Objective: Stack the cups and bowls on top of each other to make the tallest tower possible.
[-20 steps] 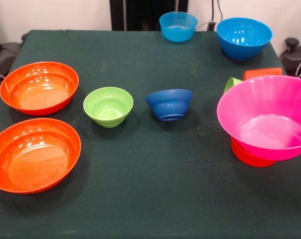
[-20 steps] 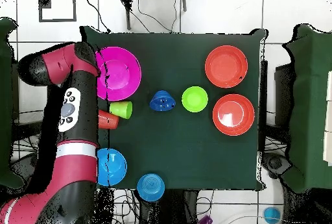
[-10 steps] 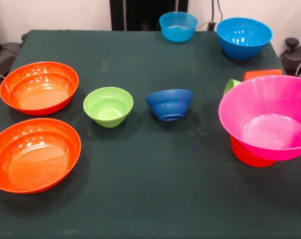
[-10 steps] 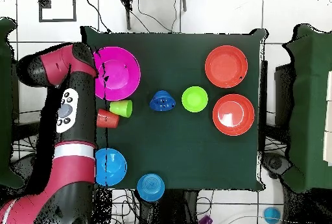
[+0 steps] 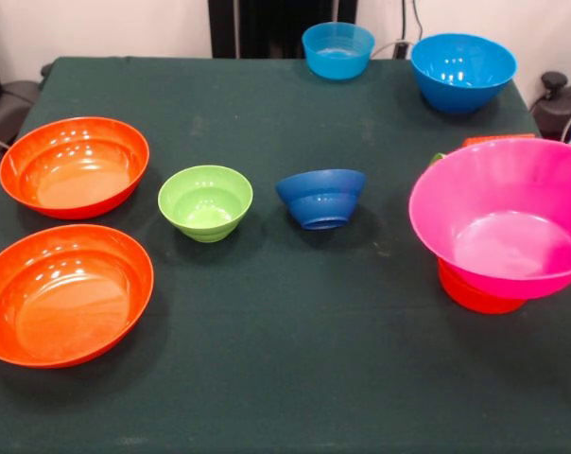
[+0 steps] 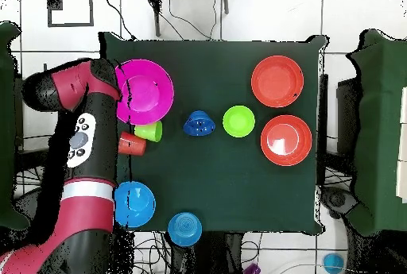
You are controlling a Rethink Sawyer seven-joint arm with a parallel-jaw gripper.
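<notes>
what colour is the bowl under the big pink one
Orange bowl, peeking out beneath the pink bowl; clearest in the front view.

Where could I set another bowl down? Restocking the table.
The near strip of cloth in front of the green bowl and dark blue bowl is bare. It is crowded around the pink bowl.

You are looking at a table (image 5: 295, 378) wearing a dark green cloth that is hanging a little over its edges. A pale wall (image 5: 106, 28) is rising behind it, with a black upright panel (image 5: 267, 24) standing against it. From above, white floor tiles (image 6: 262, 17) with dark seams are showing, and black cables (image 6: 191, 13) are trailing across them
</notes>
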